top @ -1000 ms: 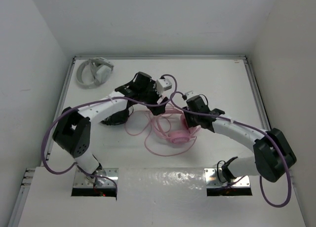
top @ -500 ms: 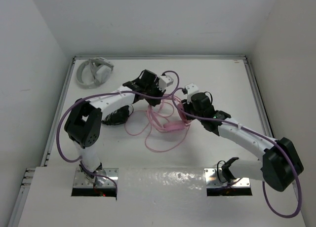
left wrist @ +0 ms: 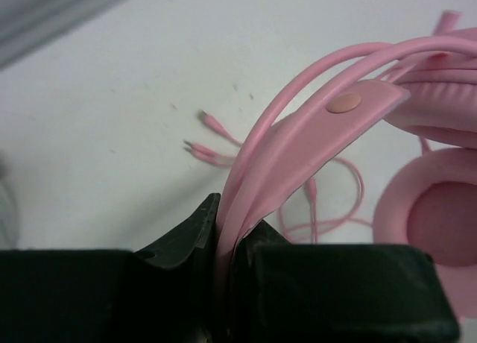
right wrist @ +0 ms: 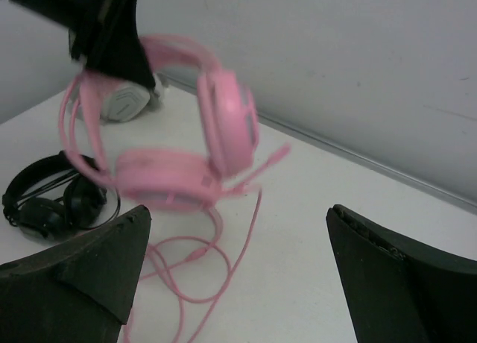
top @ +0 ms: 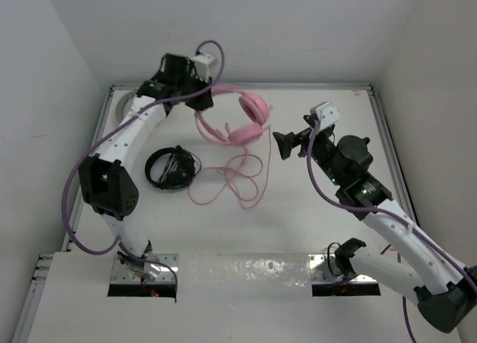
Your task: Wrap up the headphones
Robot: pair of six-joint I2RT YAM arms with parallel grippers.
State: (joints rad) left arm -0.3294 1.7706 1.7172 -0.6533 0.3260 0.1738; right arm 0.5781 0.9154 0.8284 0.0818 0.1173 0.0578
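At the back-left corner of the table [top: 291, 209], the white-grey headphones [right wrist: 123, 103] lie as they did one second ago. Just beside them, the left gripper [top: 198, 98] is raised near the back wall; one second ago it was low over mid-table. Its jaws are clamped on the headband [left wrist: 313, 127] of the pink headphones [top: 250, 118]. The headphones, which lay on the table one second ago, now hang in the air from this grip, earcups [right wrist: 223, 123] lowest. Below the left arm, the black headphones [top: 171, 168] are fully exposed; earlier the arm covered part of them. The cable [top: 232, 180] trails from the headphones down to loose loops on the table. To the right, the right gripper [top: 287, 144] has moved clear of the headphones, its jaws wide apart and holding nothing.
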